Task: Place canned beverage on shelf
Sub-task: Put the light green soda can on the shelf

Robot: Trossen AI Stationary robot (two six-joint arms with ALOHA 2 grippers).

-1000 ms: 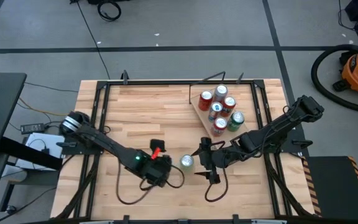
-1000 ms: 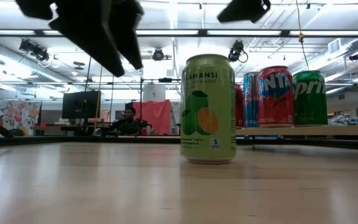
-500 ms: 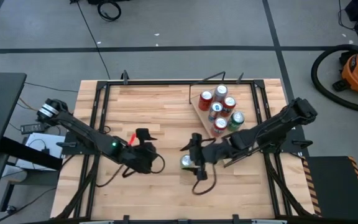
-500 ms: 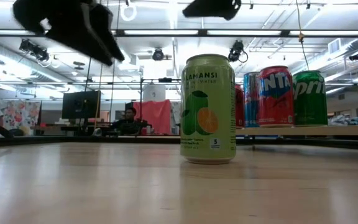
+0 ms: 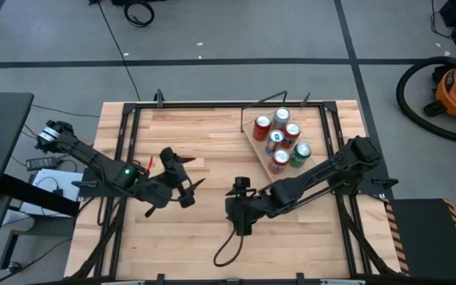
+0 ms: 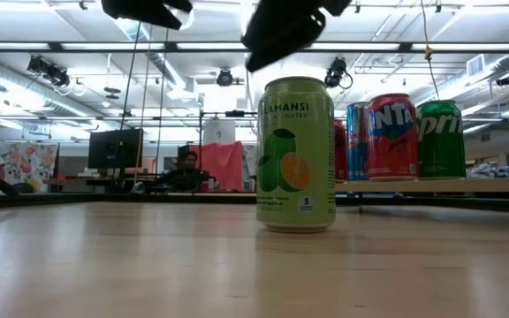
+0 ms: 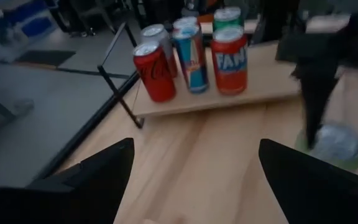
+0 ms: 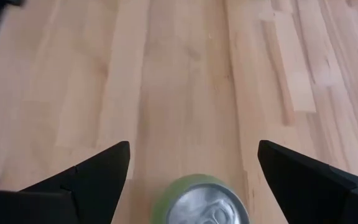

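A green Calamansi can (image 6: 297, 155) stands upright on its base on the wood tabletop, and also shows in the right wrist view (image 8: 207, 202). My right gripper (image 5: 240, 208) hangs open just above it, one finger on each side (image 8: 193, 146), touching nothing; it hides the can in the high view. The shelf (image 5: 257, 147), a small light-wood board with black rods, holds several cans at the far right. My left gripper (image 5: 187, 180) is open and empty, left of the can, facing the shelf (image 7: 229, 99).
Several cans (red Coca-Cola, Fanta, a blue one, green Sprite) stand close together on the shelf (image 6: 431, 185). Black frame rails run along the table's left and right sides (image 5: 125, 150). Bare tabletop lies near and left of the green can.
My right gripper has moved toward the table's left edge until it hangs over the green can. My left gripper has risen and drawn back toward the table's left and far edges, away from the can. The can has stayed where it was.
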